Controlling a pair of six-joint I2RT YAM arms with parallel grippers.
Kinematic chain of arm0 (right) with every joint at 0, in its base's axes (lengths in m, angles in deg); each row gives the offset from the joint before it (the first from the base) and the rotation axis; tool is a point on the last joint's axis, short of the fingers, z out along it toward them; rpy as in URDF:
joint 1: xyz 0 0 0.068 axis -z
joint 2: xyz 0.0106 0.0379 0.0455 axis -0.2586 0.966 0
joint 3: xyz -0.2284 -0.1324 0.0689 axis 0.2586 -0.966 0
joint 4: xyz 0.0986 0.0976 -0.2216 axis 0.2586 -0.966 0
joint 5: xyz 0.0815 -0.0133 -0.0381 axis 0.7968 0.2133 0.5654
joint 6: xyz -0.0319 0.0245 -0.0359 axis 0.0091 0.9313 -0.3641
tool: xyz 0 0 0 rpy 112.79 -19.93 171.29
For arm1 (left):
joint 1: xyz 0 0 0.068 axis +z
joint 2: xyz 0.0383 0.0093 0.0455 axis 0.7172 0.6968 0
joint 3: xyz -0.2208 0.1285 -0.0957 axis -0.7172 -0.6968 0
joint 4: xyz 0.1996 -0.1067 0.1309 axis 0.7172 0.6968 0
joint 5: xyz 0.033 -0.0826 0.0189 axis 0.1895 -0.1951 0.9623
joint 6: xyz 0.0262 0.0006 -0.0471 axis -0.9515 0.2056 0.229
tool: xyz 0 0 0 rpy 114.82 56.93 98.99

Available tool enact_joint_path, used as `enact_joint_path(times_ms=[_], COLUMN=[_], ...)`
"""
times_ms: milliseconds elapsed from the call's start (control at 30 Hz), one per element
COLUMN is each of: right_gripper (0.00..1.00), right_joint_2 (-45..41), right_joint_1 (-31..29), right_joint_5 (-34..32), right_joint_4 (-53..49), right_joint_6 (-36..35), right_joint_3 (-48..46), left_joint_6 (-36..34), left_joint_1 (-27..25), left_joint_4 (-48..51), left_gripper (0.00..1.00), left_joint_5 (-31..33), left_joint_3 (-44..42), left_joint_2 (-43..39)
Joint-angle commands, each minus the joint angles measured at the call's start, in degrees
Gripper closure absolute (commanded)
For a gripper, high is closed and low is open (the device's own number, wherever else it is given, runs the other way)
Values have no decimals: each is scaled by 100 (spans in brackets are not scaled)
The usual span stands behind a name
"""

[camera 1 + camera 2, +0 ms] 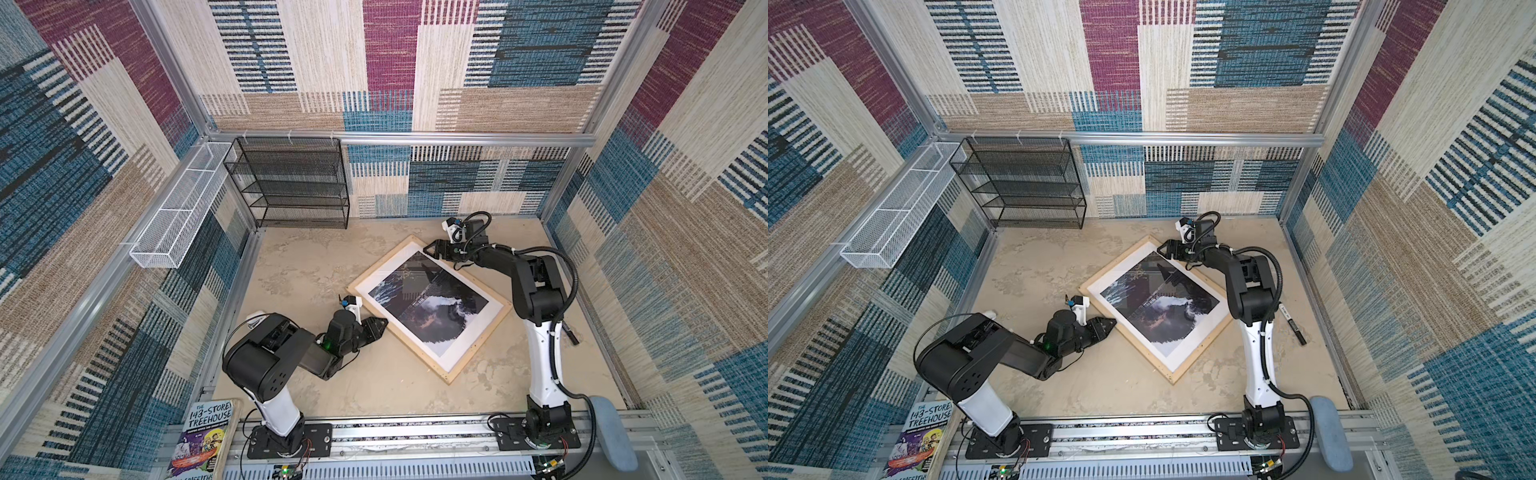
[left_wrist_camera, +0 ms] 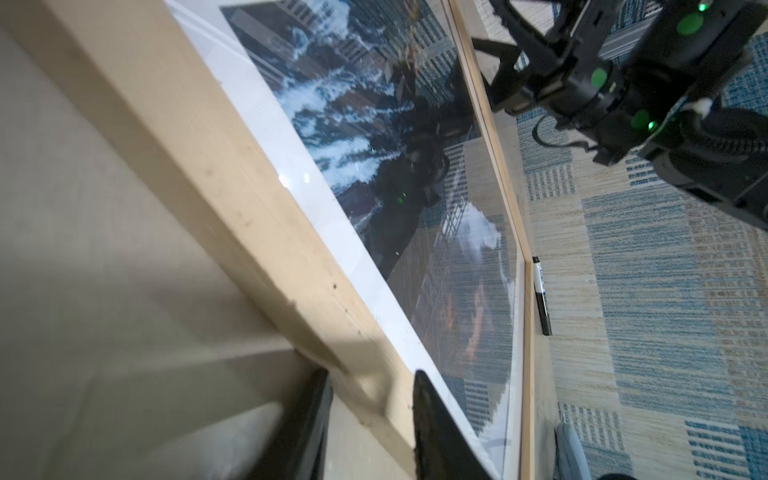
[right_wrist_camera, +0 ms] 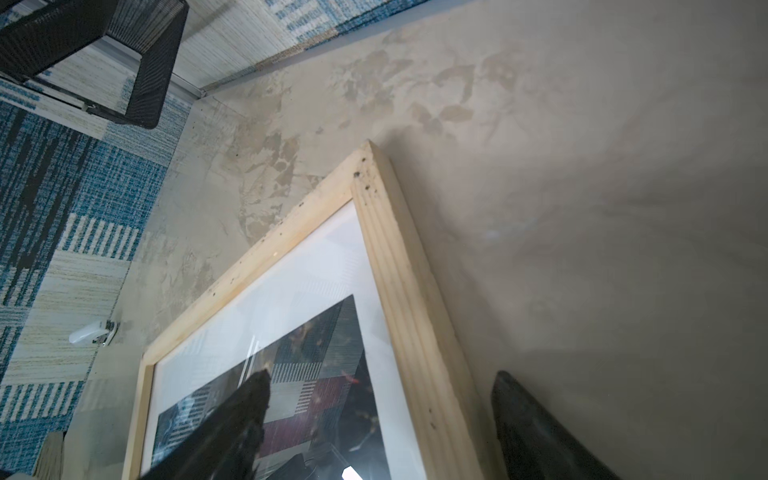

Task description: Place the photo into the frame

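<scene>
- Your left gripper (image 2: 370, 386) has its jaws clamped across the near-left long strip of the large rectangular frame (image 1: 478, 343) of thin pale natural-wood strips. One black finger (image 2: 303, 428) presses the strip's outer edge, and the other sits on the inner side over the white border.
- Your right gripper (image 3: 381, 375) stands spread wide astride the far-right long strip, close to the far corner. One finger is above the print and the other is over the table outside the wood; neither grips anything.
- You have the photo (image 1: 428, 305), a large glossy paper print of dark cliffs, white waterfall and blue foaming water with a white border, lying flat inside the frame. Its border meets the wood on all four sides in both top views.
- Frame and photo rest on the mottled beige table (image 1: 311, 266) between your two arms, turned diamond-wise. Their long axis runs from far left to near right, with the blue foaming water toward the far-left short end.
- Against the back wall stands a black wire-mesh shelf rack (image 1: 291, 183), and a long white wire-mesh basket (image 1: 178, 212) hangs on the left wall rail.
- A black marker pen (image 1: 1292, 325) lies on the table near the frame's right-hand corner, apart from it.
</scene>
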Motion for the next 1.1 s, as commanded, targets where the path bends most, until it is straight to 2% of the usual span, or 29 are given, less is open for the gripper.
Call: enact_joint_path(times_ms=[0, 267, 367, 467, 600, 733, 867, 967, 1033, 1067], right_gripper=[14, 14, 13, 7, 0, 1, 2, 17, 24, 25], right_joint_2=[216, 227, 29, -416, -940, -1644, -2695, -3811, -4587, -4999], right_joint_1=[-264, -923, -1043, -989, -919, -834, -816, -820, -883, -963], right_joint_5=[511, 622, 574, 201, -262, -759, -1530, -1772, -1683, -1657], right_joint_4=[-746, -641, -449, -216, -494, -635, -642, -424, -292, -255], right_joint_6=[-27, -123, -62, 18, -184, -274, -244, 21, 196, 261], right_joint_3=[226, 57, -213, -532, -536, -960, -2035, -3380, -4289, -4727], left_joint_6=[278, 81, -202, -706, -1542, -2377, -2926, -3177, -3383, -3514], left_joint_1=[-378, -1355, -1436, -1432, -1370, -1014, -401, -76, 32, 64], left_joint_4=[1236, 3781, 4882, 6052, 6963, 7010, 7198, 7445, 7617, 7763], left_gripper=[63, 60, 57, 51, 43, 40, 43, 46, 48, 48], left_joint_5=[283, 1034, 1294, 1696, 2327, 2107, 1423, 988, 809, 725], left_joint_3=[-99, 191, 467, 1037, 1988, 3137, 4796, 6217, 7173, 7719], left_joint_2=[-233, -1896, -2625, -3310, -3558, -2727, -1031, 375, 1245, 1710])
